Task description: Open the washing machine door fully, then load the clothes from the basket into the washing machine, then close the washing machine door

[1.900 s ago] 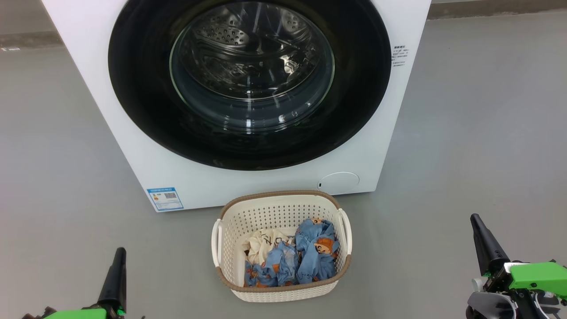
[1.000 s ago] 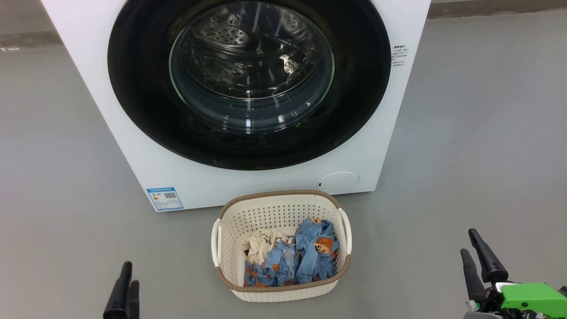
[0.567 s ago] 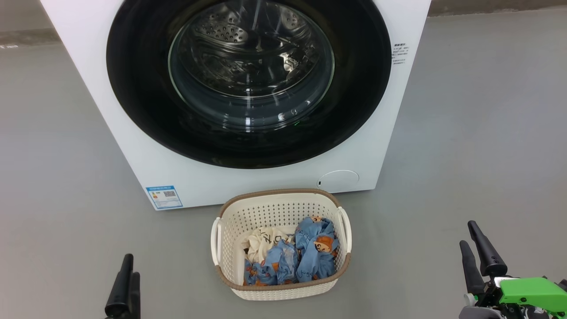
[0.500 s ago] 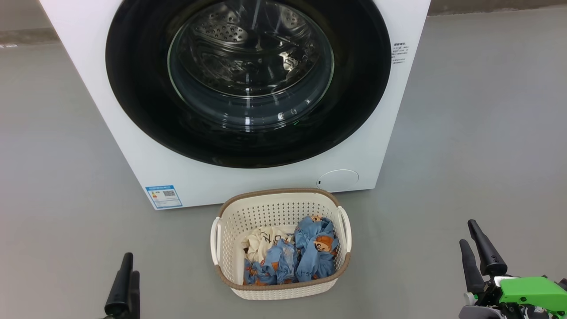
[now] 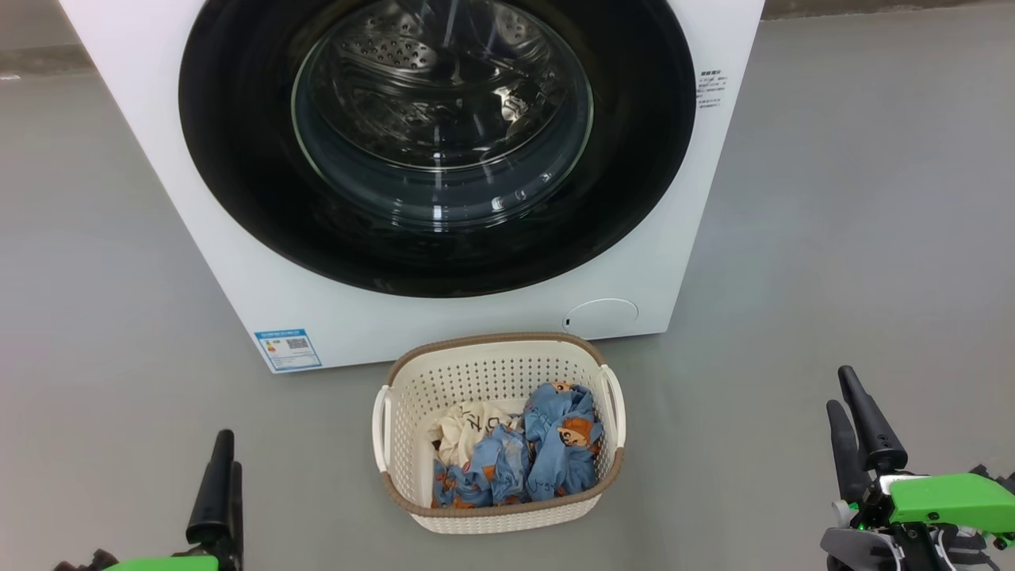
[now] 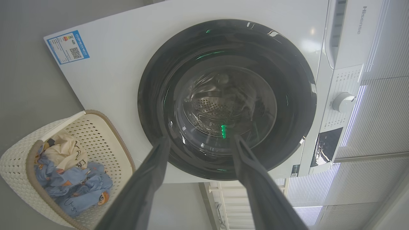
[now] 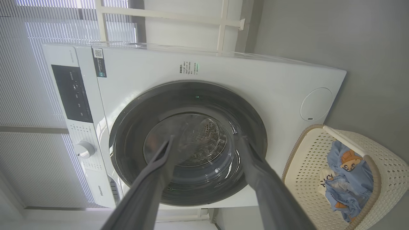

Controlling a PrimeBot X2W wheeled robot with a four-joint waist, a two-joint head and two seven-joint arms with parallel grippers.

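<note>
Robot: Both of my pincers had edged a little nearer the white boxy front-loading washing machine [image 5: 444,321] than a moment earlier. My head had also shifted, so its whole view slid slightly.

Tech: Were they holding anything?

Robot: No. My left pincer [image 5: 228,452] and right pincer [image 5: 838,387] each had its two long dark fingers spread wide on nothing. Both were well short of the machine, one off each front corner.

Tech: And the job's things?

Robot: The large round glossy black door [image 5: 436,143], with its bulging glass window, sat shut against the machine's front. The small cream-white perforated plastic basket [image 5: 492,341] stood just before the machine, below the door. It held the soft blue bear-print clothes [image 5: 547,444] and one cream-white lettered piece [image 5: 468,424].

Tech: What worried you?

Robot: I saw no handle and could not tell the hinge side. I judged my fingers might slip off that slick rim. An arm reaching in low might also shove the basket against the machine.
</note>
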